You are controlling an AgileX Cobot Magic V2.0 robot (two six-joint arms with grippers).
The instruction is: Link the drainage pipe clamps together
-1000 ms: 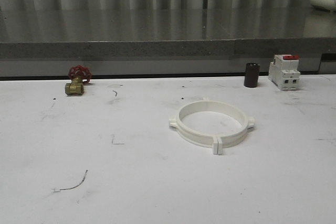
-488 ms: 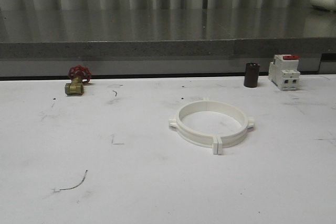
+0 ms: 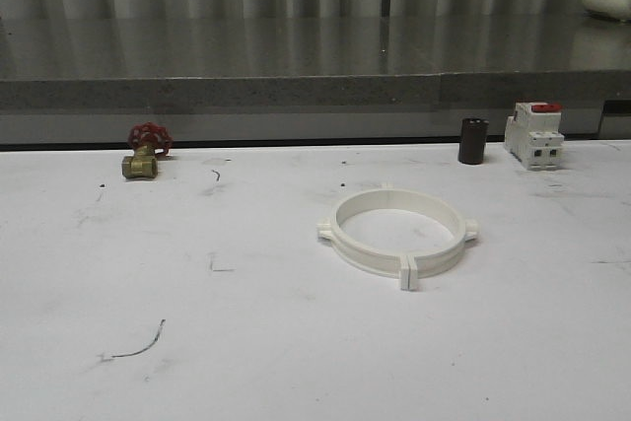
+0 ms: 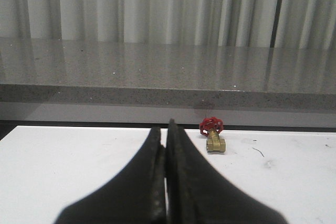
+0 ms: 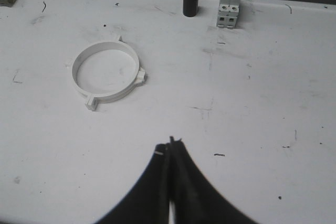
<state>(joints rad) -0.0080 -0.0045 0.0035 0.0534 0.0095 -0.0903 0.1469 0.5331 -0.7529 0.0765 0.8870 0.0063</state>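
**Tools closed and idle; clamp ring assembled on bench**

Left tool [image 4: 166, 129] and right tool [image 5: 170, 142] both pinched closed, gripping nothing. Drainage pipe clamps [image 3: 397, 234] flat on bench [image 3: 246, 342], right of centre, apparently joined as one ring. Probably light, rigid, smooth plastic; thin wall likely to flex or slip. Best taken by the square end tabs [image 3: 408, 274] or across the rim.

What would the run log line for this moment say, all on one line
clamps: joined as ring, flat on table | left fingers: shut, empty | right fingers: shut, empty, apart from ring | task: looks done
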